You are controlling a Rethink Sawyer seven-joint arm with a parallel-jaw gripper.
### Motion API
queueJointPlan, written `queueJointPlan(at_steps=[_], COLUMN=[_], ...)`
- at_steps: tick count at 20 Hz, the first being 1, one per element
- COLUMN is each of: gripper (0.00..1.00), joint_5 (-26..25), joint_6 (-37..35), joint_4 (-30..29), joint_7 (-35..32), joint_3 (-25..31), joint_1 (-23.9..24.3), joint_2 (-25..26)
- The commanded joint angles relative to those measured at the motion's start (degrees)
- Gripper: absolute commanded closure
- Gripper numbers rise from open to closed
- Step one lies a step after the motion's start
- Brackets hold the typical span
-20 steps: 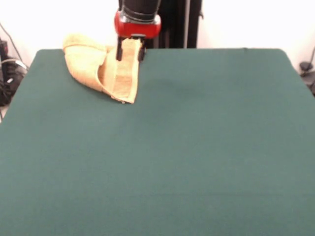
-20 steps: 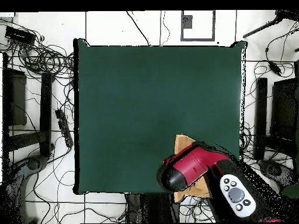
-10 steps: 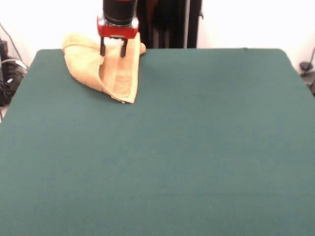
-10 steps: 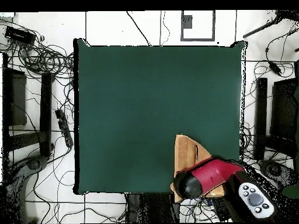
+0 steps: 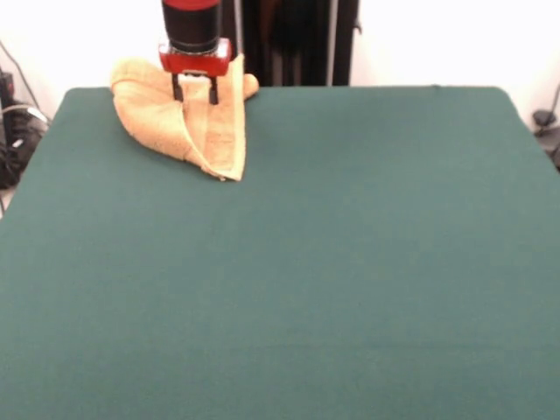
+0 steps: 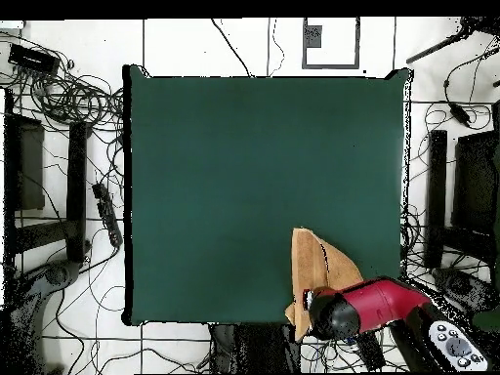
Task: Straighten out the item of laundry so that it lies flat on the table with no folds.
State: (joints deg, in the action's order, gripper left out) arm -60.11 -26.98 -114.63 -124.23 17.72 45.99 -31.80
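Front view: the folded towel (image 5: 188,118) lies bunched at the far left corner of the green surface (image 5: 350,262). The gripper (image 5: 194,90) stands over its upper part, fingers (image 5: 178,87) spread wide, towel fabric between and behind them; contact cannot be determined.

Overhead view: the towel (image 6: 317,269) lies at the surface (image 6: 244,176) edge, partly beneath the arm (image 6: 376,305).

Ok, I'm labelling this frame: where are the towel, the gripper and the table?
towel (image 5: 214,131): front view, on its pale band.
gripper (image 5: 194,89): front view, between its jaws.
table (image 5: 350,262): front view, bare green cloth.
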Motion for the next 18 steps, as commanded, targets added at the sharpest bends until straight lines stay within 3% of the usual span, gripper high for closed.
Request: queueJointPlan(at_steps=[1, 6, 12, 18], gripper=[0.0, 0.0, 0.0, 0.0], joint_5=[-1.7, -8.3, 0.0, 4.6], joint_6=[10.0, 13.2, 12.9, 8.3], joint_4=[6.0, 8.1, 4.7, 2.5], joint_7=[-2.1, -3.8, 1.5, 6.2], joint_3=[2.2, -1.5, 5.4, 10.4], joint_1=[-1.2, -6.8, 1.7, 5.6], joint_2=[6.9, 5.4, 4.7, 2.5])
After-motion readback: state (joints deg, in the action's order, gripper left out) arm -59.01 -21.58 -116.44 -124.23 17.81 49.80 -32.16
